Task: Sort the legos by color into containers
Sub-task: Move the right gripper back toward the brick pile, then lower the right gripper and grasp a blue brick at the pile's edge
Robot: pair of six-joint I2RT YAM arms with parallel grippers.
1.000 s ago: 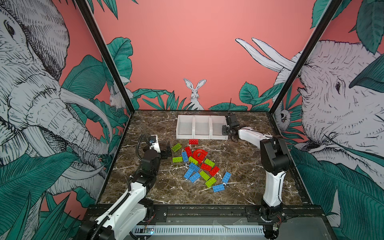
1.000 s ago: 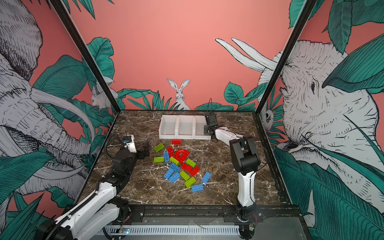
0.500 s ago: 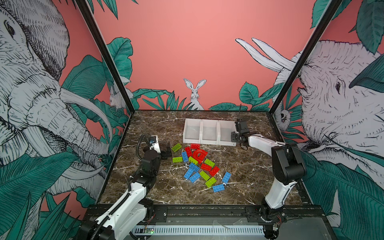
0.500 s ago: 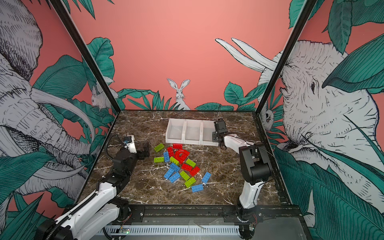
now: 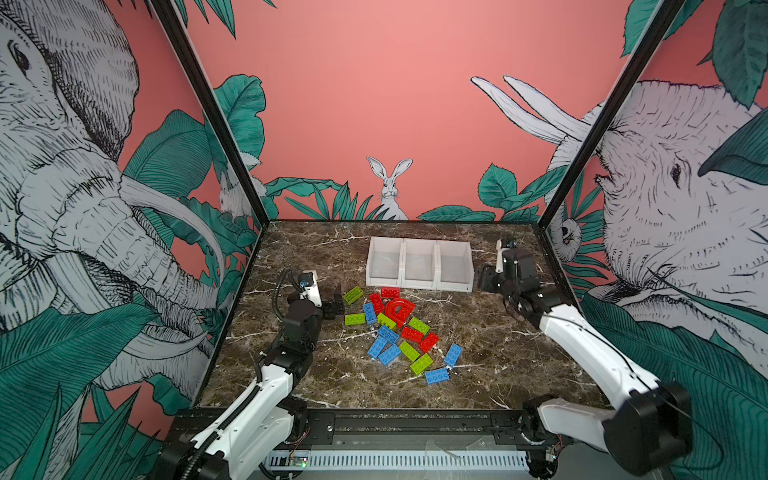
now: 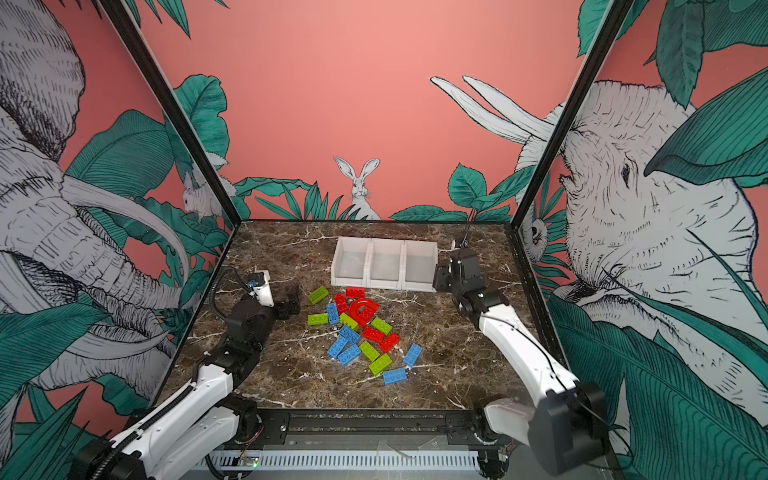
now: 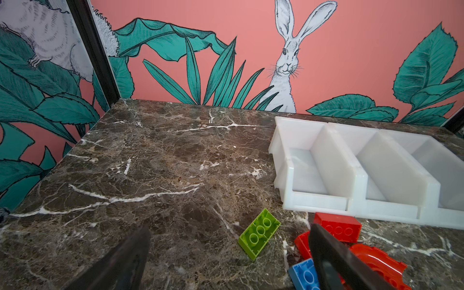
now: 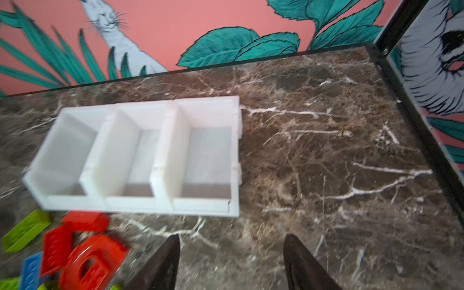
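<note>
Containers [image 5: 419,286], all three empty, have slid toward the surface's right edge and now stand in its back half, just behind the pile. Right gripper [image 8: 232,239] has let go, its fingers apart beside the row's right wall. Left gripper [image 7: 229,227] hovers with fingers wide apart by a green brick [image 7: 259,233]. Legos [image 5: 411,333] lie unsorted mid-surface, so picking can likely begin.
</note>
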